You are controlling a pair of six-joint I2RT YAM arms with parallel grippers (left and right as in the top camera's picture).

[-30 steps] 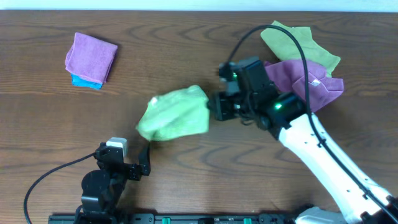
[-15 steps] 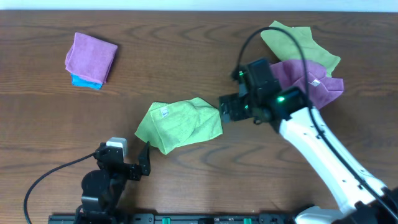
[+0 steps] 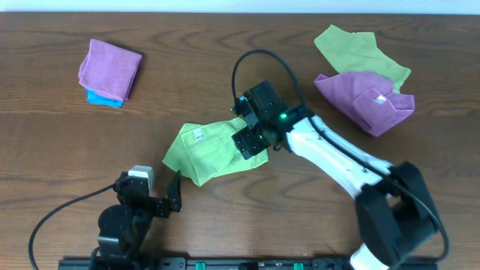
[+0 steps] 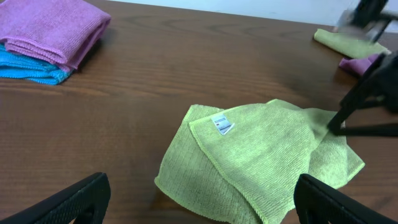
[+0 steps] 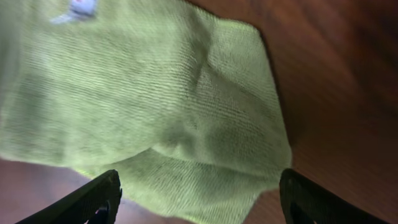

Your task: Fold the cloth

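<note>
— When the worktop is read from the left in the overhead view, what is met first?

— At ten o'clock a folded purple cloth is seen. It is laid on a folded blue cloth, of which only the six o'clock edge is shown.

— And how is the left hand held?

— The left hand is found at seven o'clock, low by the near edge of the worktop. In its wrist view the fingers are spread wide and nothing is gripped between them. It is set near the seven o'clock corner of the lime-green cloth.

— Where is that cloth placed?

— It is laid close to the middle of the worktop, a little toward seven o'clock. It is rumpled, with one layer turned over another, and a white tag is shown near its eleven o'clock corner.

— And the right hand?

— The right hand is seen over the three o'clock edge of the lime-green cloth. Its fingers are parted, with the fabric spread beneath them, and nothing is pinched. Whether the fabric is touched cannot be told.

— What is found farthest right?

— At two o'clock a duller green cloth is seen crumpled, overlapped on its five o'clock side by a crumpled purple cloth with a small tag.
</note>
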